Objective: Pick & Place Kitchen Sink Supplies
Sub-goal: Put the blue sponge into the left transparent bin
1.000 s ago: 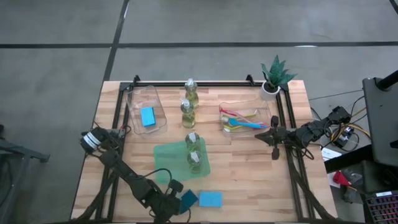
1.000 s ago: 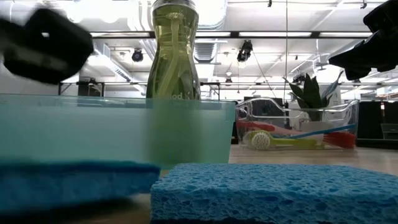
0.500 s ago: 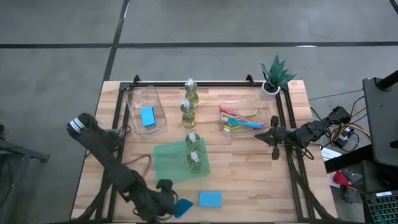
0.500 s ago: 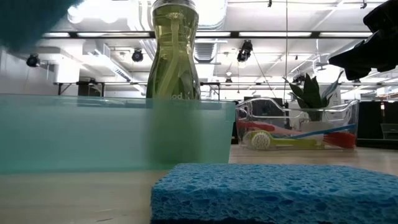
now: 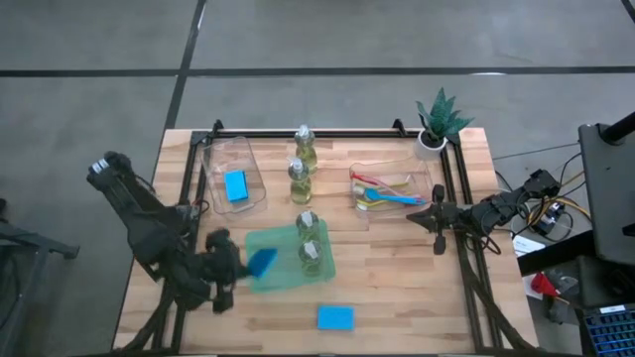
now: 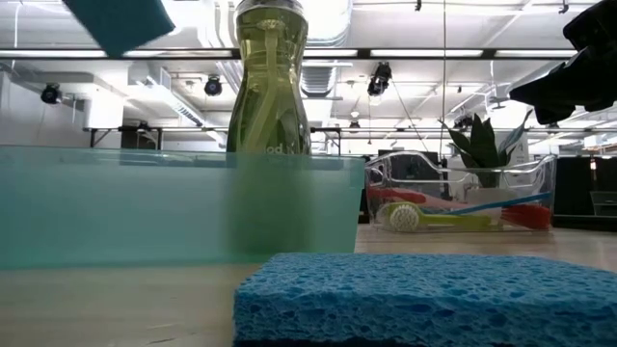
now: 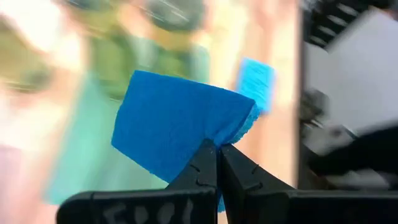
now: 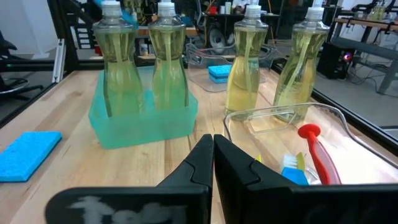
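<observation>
- The left hand is over the worktop's left front part, at the left edge of the green tray. It is pinched tight on one corner of a blue sponge, which it holds in the air, tilted.
- In the left wrist view that held sponge fills the middle, its corner caught between the closed fingers.
- Left bin: a clear tub near the back left, with a second sponge lying flat inside.
- Two bottles stand in a row at the back centre, between the bins, directly on the wood.
- The green tray holds two more bottles, upright, one behind the other.
- A third sponge lies flat on the worktop near the front edge, in front of the tray and apart from it.
- Right bin: clear, holding the red, yellow and blue brushes lying across each other.
- The right hand hangs just beside the right bin's front right corner, fully closed and holding nothing.
- A potted plant stands at the back right corner.
</observation>
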You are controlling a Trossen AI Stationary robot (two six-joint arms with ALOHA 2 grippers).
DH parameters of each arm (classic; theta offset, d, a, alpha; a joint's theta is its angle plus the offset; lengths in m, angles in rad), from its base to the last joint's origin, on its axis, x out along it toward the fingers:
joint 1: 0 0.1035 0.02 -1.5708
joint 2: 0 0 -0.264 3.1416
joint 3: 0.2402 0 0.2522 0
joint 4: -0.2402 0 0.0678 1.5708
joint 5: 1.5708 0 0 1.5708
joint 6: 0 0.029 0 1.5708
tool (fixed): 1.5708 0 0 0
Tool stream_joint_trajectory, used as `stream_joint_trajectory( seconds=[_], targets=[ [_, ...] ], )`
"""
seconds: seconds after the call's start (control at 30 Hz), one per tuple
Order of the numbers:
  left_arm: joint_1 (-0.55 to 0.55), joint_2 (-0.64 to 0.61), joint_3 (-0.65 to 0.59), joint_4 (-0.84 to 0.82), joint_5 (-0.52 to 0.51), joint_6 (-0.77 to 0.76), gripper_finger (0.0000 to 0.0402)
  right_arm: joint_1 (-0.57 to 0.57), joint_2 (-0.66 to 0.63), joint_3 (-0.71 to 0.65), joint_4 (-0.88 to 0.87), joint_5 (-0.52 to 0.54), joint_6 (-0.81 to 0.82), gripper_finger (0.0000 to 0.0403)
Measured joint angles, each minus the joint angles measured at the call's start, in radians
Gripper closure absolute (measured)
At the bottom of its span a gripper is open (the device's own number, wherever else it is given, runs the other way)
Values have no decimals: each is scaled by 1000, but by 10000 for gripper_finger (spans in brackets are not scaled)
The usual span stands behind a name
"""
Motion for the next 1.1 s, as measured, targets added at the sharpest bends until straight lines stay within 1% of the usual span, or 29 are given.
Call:
stream_joint_trajectory(
  seconds=[0.1, 0.17, 0.27, 0.37, 0.47, 0.5, 0.53, 0.63, 0.83, 0.93, 1.0, 1.03, 1.1],
  targets=[
    [8, -33, 0, -106, -139, -52, 401, 0, 0, 0, 0, 0, 0, 394],
    [17, -51, -1, -177, -203, -89, 401, 0, 0, 0, 0, 0, 0, 394],
    [41, -73, -1, -296, -266, -140, 401, 0, 0, 0, 0, 0, 0, 394],
    [75, -77, -2, -467, -309, -311, 401, 0, 0, 0, 0, 0, 0, 394],
    [118, -74, -7, -628, -312, -428, 401, 0, 0, 0, 0, 0, 0, 394],
    [136, -76, -15, -633, -314, -446, 400, 0, 0, 0, 0, 0, 0, 394],
    [156, -85, -29, -624, -331, -440, 398, 0, 0, 0, 0, 0, 0, 394],
    [227, -110, -72, -598, -336, -416, 395, 0, 0, 0, 0, 0, 0, 394],
    [391, -156, -212, -599, -285, -427, 400, 0, 0, 0, 0, 0, 0, 394],
    [445, -173, -279, -577, -279, -396, 398, 0, 0, 0, 0, 0, 0, 394],
    [481, -185, -317, -568, -254, -389, 396, 0, 0, 0, 0, 0, 0, 394],
    [493, -191, -334, -556, -248, -364, 395, 0, 0, 0, 0, 0, 0, 394],
    [507, -197, -366, -493, -244, -237, 395, 0, 0, 0, 0, 0, 0, 394]
  ],
)
